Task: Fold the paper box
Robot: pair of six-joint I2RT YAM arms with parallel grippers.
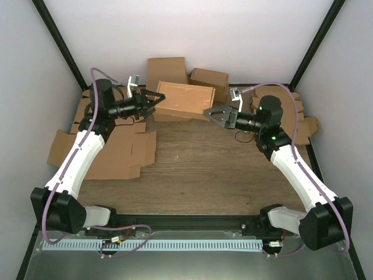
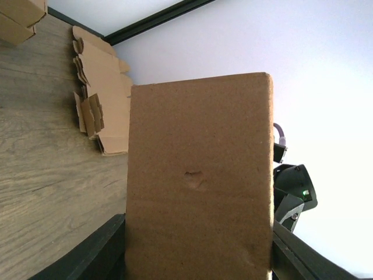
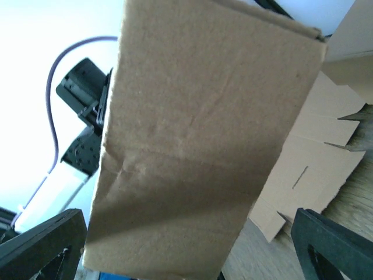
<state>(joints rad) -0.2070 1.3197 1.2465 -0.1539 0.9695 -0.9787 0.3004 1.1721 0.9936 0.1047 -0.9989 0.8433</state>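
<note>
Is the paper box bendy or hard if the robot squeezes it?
Probably fairly stiff: the box has flat sides and straight edges with just the left gripper holding one end. Likely light, as it does not sag. Hard squeezing might dent it: one face shows a small dimple.

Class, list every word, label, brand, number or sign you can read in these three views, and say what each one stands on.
No readable text in any view.
Paper box: plain brown, no print; only a small dent shows in the left wrist view.
Flat cardboard sheets: bare.
Right arm: two green lights, no legible marking.
</note>
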